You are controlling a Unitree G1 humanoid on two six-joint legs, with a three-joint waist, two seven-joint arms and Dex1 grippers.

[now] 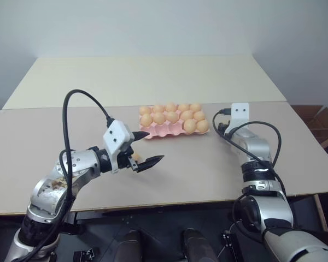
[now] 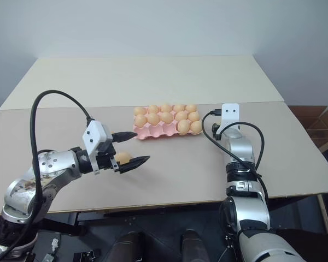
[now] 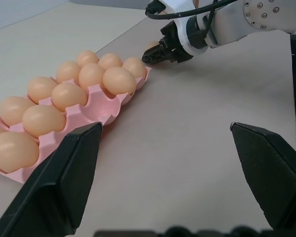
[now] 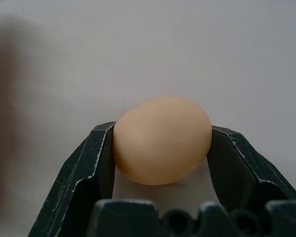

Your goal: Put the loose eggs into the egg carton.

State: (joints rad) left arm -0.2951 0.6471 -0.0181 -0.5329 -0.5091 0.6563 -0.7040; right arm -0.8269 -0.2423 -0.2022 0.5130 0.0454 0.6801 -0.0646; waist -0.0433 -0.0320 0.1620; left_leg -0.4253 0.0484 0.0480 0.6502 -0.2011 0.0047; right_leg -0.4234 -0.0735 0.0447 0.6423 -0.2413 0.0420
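Right tool (image 4: 162, 143) around loose egg (image 4: 162, 139)

Both arms are built of silver-grey metal segments with black joint rings. A white angular camera housing (image 1: 119, 140) tops each wrist, fed by a looping black cable (image 1: 71, 117). Each gripper's black fingers (image 1: 149, 162) taper to points; small screws dot the casing.

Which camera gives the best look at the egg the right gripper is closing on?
The right wrist view: the egg sits large between the right gripper's two fingers, both touching it. In the left wrist view just a sliver of it peeks past those fingertips, beside the egg carton. In the eye views the right arm hides it.
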